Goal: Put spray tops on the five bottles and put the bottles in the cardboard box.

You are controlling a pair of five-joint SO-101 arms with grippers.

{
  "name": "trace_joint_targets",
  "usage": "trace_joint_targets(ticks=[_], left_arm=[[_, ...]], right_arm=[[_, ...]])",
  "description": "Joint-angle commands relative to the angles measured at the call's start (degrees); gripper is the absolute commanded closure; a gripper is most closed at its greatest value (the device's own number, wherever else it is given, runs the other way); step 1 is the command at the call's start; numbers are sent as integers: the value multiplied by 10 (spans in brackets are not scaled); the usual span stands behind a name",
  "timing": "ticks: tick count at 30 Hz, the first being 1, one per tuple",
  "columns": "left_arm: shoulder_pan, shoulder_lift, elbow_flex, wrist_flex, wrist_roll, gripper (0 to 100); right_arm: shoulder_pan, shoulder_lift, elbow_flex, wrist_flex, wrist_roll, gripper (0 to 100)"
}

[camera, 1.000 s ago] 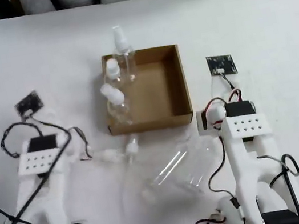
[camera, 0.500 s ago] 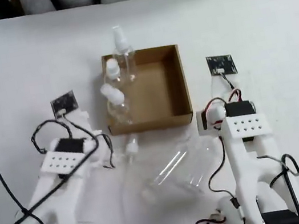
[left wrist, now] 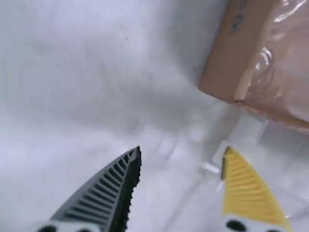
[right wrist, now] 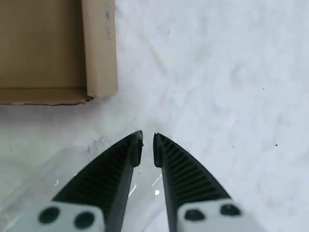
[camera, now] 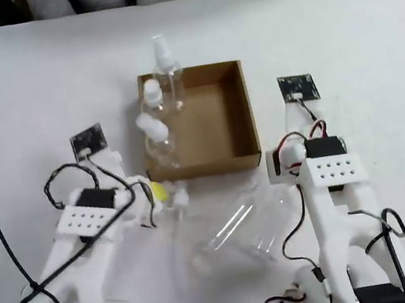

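Jaws apart left, closed right, five bottles (camera: 160,139)

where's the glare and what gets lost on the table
High view: the loose bottles nearly vanish on the table, marked by glints alone. Left wrist view: sheen across the box. Right wrist view: glints on a bottle by the claw.

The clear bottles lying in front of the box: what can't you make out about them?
- High view: how many clear bottles lie there; they overlap and fade into the white table.
- Left wrist view: what lies between the jaws; it is blurred and see-through.
- Right wrist view: the bottle's full shape; jaws and picture edge cut it off.
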Motion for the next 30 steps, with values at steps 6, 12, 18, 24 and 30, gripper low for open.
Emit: trace_joint_targets(ticks=[6,12,18,24,30], left_arm=[[4,0,33,-18,4,687],[6,0,83,-71,4,687],[5,0,96,-86,4,688],[0,0,97,-86,4,725],[-27,-5,94,-91,4,989]], right_arm=[[3,0,-3,-6,8,981],[3,0,-3,-6,9,981],[3,0,-3,-6,9,981],[3,0,1,-7,9,981],[5,0,4,-17,9,981]])
